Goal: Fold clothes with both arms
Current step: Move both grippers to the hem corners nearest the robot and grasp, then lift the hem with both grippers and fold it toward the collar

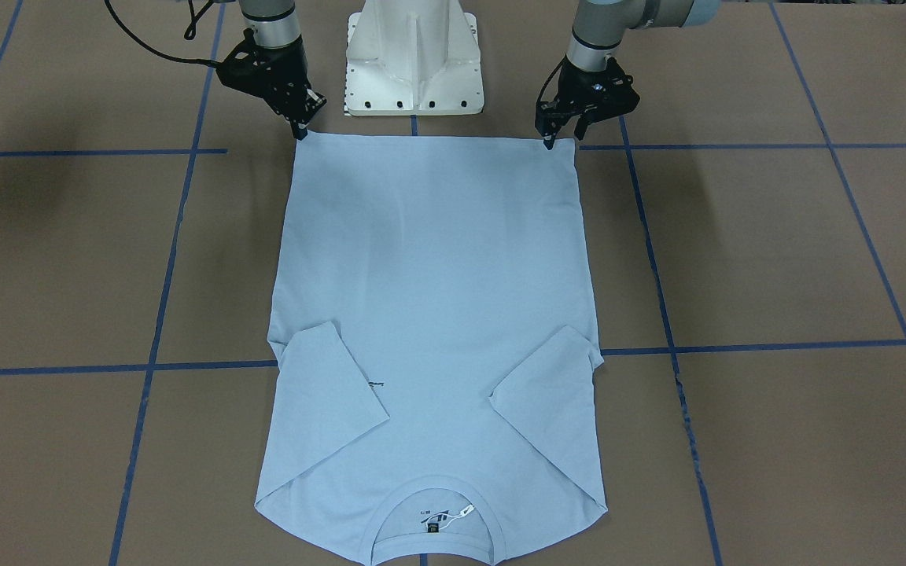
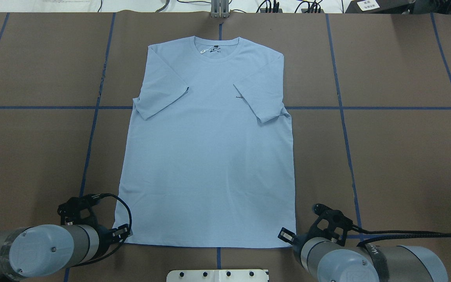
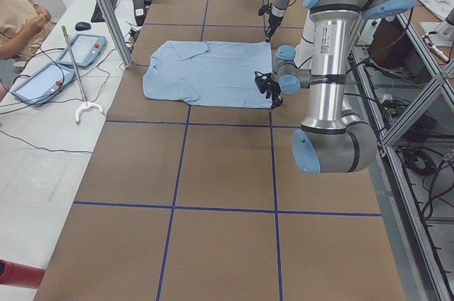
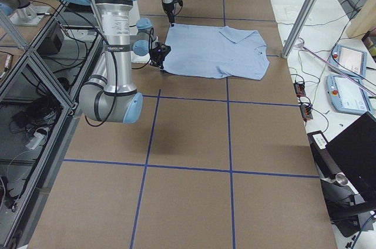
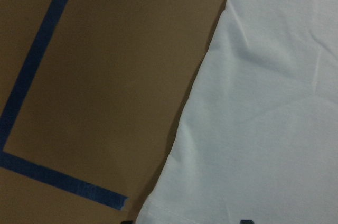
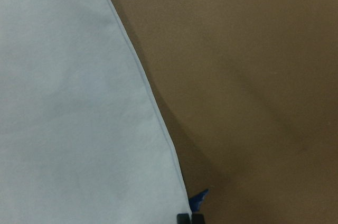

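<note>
My right gripper (image 1: 301, 132) clenched the T-shirt's (image 1: 433, 259) hem corner; left gripper (image 1: 549, 141) met the other, grip unclear; collar (image 1: 437, 480) lay straight beyond.

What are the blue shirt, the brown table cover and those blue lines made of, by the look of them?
T-shirt: soft matte knit, probably cotton; it lies limp and flat with faint creases.
Table cover: likely brown kraft paper or card, with a dull, even surface.
Blue lines: adhesive tape, judging by one ragged cut end in the left wrist view.
</note>
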`<state>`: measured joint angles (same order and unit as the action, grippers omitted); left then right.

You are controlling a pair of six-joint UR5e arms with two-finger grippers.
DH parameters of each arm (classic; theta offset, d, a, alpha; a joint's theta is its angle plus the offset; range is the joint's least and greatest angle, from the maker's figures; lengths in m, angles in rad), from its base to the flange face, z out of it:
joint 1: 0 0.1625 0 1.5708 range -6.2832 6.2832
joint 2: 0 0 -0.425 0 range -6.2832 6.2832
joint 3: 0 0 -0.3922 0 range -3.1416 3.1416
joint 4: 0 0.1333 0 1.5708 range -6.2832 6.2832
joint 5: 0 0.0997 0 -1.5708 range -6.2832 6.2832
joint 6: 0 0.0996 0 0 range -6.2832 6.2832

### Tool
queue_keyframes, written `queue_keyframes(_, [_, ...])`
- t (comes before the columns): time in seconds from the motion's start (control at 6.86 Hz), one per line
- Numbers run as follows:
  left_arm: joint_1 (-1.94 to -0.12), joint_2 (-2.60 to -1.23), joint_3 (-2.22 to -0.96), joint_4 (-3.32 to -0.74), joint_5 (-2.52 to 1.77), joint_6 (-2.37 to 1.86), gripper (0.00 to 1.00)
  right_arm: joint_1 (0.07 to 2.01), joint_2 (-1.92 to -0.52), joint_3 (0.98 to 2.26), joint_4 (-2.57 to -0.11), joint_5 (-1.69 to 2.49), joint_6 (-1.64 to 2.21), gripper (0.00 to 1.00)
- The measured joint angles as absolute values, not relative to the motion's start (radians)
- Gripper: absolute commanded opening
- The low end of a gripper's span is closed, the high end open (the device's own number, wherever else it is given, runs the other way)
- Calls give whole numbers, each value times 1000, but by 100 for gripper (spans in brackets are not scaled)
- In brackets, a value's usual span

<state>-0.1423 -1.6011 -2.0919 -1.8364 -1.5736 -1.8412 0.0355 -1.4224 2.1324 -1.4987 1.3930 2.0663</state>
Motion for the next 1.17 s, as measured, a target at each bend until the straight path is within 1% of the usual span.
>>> queue_keyframes(0.15, [-141, -1587, -2093, -1837, -1572, -1842, 5, 35, -1423, 2132, -1499, 1393, 2066, 0])
queue_keyframes(0.29, [-139, -1581, -2094, -1837, -1572, -1844, 0, 35, -1423, 2132, -1499, 1393, 2066, 0])
queue_keyframes(0.87, [-135, -1610, -2107, -1838, -1582, -1851, 0, 37, -1424, 2134, -1499, 1393, 2066, 0])
queue_keyframes(1.17, [-134, -1611, -2146, -1837, -1583, -1852, 0, 38, -1439, 2163, -1499, 1394, 2066, 0])
